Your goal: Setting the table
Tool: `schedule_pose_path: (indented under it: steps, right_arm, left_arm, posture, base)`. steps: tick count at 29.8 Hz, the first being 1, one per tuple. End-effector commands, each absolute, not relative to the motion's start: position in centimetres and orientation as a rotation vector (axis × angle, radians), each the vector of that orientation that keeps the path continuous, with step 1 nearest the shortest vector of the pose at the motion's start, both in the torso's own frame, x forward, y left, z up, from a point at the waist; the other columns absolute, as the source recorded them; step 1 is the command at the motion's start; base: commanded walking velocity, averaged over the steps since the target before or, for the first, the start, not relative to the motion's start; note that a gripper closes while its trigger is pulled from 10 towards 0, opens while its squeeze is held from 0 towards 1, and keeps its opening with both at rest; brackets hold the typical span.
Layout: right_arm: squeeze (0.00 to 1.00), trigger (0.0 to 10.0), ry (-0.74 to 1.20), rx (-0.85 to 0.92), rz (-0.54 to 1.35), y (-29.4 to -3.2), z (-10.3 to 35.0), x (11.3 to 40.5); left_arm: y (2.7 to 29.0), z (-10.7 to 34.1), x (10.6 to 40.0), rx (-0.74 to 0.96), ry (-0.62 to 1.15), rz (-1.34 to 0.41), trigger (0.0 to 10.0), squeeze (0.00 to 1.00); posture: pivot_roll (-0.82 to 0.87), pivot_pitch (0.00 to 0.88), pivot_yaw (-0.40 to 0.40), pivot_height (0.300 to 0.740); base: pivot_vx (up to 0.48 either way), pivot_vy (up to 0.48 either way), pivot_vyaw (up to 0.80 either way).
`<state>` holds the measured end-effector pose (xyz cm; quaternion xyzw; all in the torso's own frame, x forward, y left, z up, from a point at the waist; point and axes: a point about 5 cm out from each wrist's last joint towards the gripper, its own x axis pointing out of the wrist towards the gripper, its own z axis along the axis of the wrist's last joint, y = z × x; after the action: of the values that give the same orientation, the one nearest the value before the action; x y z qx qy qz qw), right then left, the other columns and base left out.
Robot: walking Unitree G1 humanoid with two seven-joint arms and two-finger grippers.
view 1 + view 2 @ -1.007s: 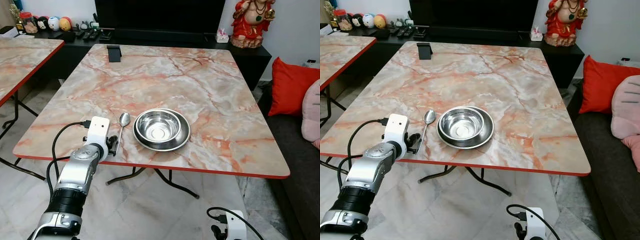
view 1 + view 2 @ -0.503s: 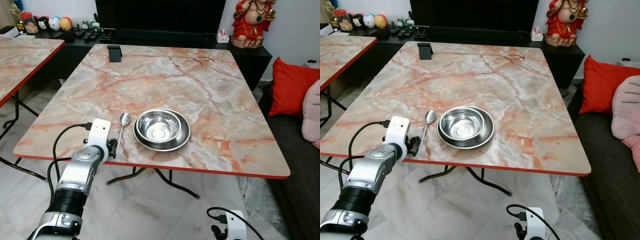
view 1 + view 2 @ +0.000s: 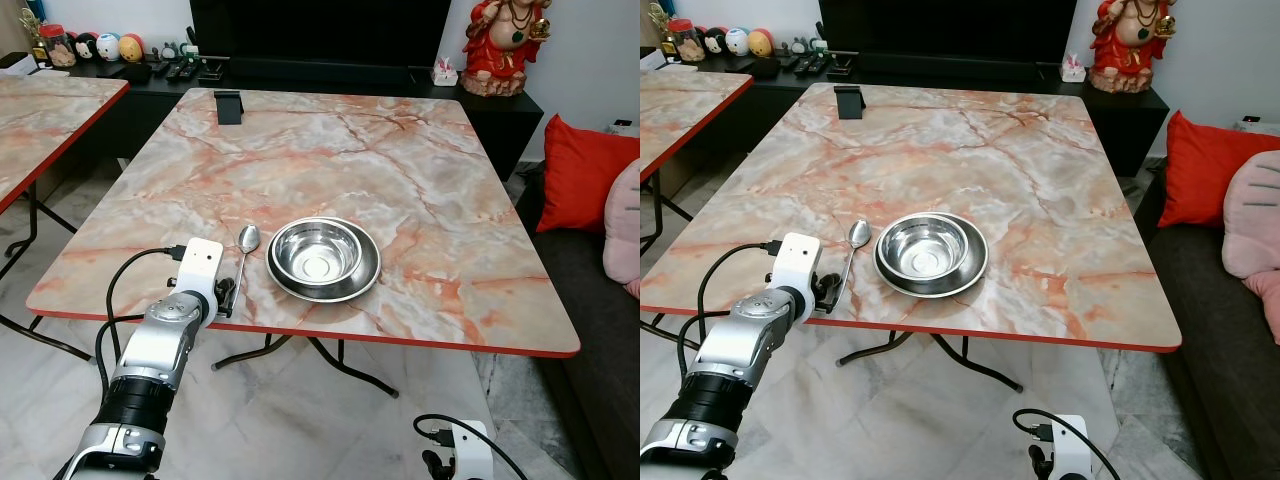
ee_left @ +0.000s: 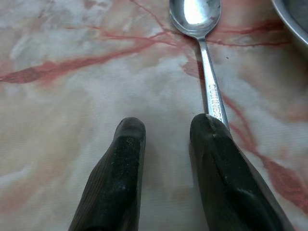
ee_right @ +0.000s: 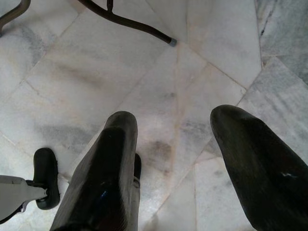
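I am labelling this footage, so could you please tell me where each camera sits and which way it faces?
Left and right eye views: on the head, looking forward and down at the marble table; left arm shows, its tool by the spoon.
Left wrist view: along the left tool's fingers at the spoon handle.
Right wrist view: along the right tool, down at the floor.
Eye and left wrist views share the spoon and bowl.

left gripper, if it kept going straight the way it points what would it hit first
Probably the spoon: the left gripper is low over the table, one finger already over the handle end. Bare marble lies between the fingers.
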<state>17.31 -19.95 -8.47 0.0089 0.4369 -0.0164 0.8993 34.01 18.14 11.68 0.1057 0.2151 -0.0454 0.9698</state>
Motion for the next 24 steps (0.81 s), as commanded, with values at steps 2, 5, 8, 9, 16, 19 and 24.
schedule_pose_path:
  steps: [2,5,8,9,16,19,24]
  right_arm:
    - [0.0,10.0,0.917,0.021,-0.039,-20.1,-8.6,17.1]
    - [0.0,10.0,0.917,0.02,-0.039,-20.1,-8.6,17.1]
    - [0.0,10.0,0.917,0.02,-0.039,-20.1,-8.6,17.1]
    - [0.0,10.0,0.917,0.02,-0.039,-20.1,-8.6,17.1]
    - [0.0,10.0,0.916,0.02,-0.039,-20.1,-8.6,17.1]
    - [0.0,10.0,0.905,0.021,-0.051,-20.1,-8.5,17.1]
    - [0.0,10.0,0.903,0.019,-0.054,-20.2,-8.5,17.1]
  left_arm:
    - [18.7,11.7,33.9,0.251,0.448,-0.067,10.0,0.0]
    - [18.8,12.1,34.0,0.274,0.436,-0.054,10.0,0.0]
    - [18.7,12.0,34.0,0.274,0.444,-0.068,10.0,0.0]
    - [18.7,12.0,33.9,0.273,0.446,-0.071,10.0,0.0]
    - [18.7,12.1,34.0,0.263,0.416,-0.056,10.0,0.0]
    - [18.9,13.8,34.5,0.18,0.201,0.019,10.0,0.0]
    - [18.2,14.8,34.0,0.118,0.014,0.034,10.0,0.0]
  posture:
    - [0.03,0.0,-0.056,0.74]
    - [0.03,0.0,-0.056,0.74]
    - [0.03,0.0,-0.057,0.74]
    - [0.03,0.0,-0.057,0.74]
    - [0.03,0.0,-0.057,0.74]
    - [0.03,0.0,-0.056,0.74]
    - [0.03,0.0,-0.054,0.74]
  base:
    - [0.0,0.0,0.0]
    - [0.0,0.0,0.0]
    - [0.0,0.0,0.0]
    - [0.0,0.0,0.0]
    - [0.0,0.0,0.0]
    - [0.0,0.0,0.0]
    - [0.0,0.0,0.0]
